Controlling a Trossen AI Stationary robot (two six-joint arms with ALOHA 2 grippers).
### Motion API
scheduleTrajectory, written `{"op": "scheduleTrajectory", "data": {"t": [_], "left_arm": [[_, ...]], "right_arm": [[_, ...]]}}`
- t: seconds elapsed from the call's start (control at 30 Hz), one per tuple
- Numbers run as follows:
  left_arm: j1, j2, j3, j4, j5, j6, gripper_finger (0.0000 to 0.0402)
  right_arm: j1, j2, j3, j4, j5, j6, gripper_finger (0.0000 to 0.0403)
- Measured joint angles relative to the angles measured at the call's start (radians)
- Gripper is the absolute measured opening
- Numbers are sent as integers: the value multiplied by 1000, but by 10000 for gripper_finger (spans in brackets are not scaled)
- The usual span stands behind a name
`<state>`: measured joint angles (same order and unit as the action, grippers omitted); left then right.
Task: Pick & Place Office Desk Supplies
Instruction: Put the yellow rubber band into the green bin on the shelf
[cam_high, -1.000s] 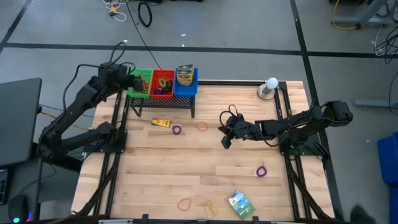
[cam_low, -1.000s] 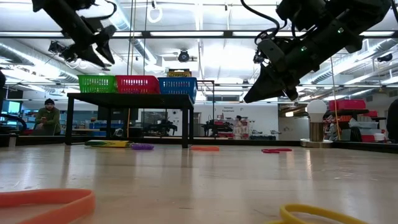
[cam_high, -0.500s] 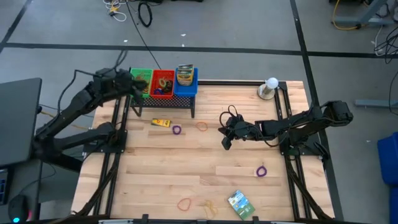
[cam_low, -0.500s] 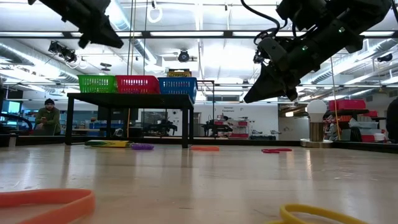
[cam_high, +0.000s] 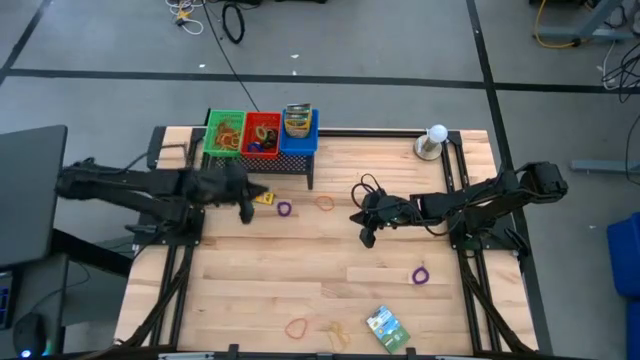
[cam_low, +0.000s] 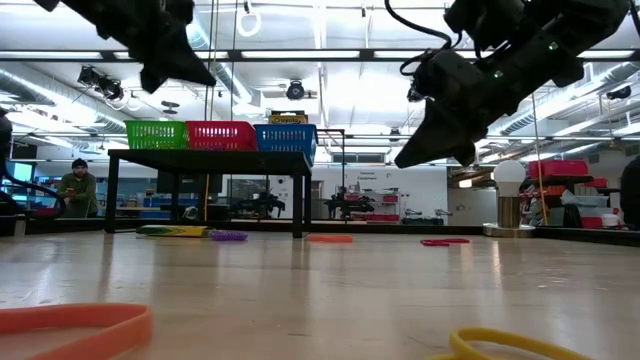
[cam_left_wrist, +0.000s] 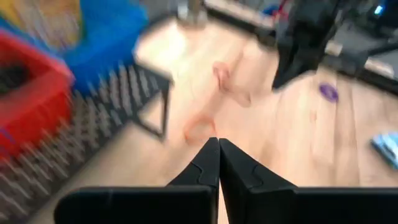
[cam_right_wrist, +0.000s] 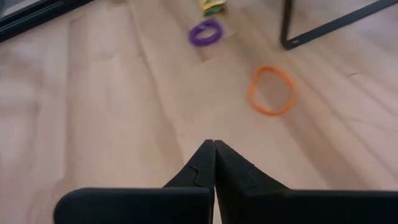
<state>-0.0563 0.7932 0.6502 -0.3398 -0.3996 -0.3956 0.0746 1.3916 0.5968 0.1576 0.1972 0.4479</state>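
While the left wrist view is smeared, it shows the left gripper (cam_left_wrist: 218, 163) with its fingers pressed together on nothing, an orange rubber band (cam_left_wrist: 199, 129) lying on the wood ahead of the tips. From above, that gripper (cam_high: 247, 205) partly covers the crayon box (cam_high: 265, 198) beside a purple band (cam_high: 285, 209). Over mid-table, the right gripper (cam_right_wrist: 214, 163) is likewise pinched closed and empty, with another view of the orange band (cam_right_wrist: 271, 90) ahead of it and apart. Near the table's front edge lies a green packet (cam_high: 386, 326)
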Motion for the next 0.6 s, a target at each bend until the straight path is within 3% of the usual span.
{"op": "scheduleTrajectory", "data": {"t": [0.17,0.33,0.43,0.6], "left_arm": [[-98,131,-2,2,-50,-302,9],[-234,255,-9,104,-223,-259,5],[-289,295,-88,294,-268,-243,4],[-355,350,-273,792,-255,-161,4]], "right_arm": [[1,-42,0,-50,-80,-9,6],[8,-122,45,-295,-98,-18,4],[33,-132,135,-546,-69,-42,4],[104,-116,272,-798,-21,3,4]]}}
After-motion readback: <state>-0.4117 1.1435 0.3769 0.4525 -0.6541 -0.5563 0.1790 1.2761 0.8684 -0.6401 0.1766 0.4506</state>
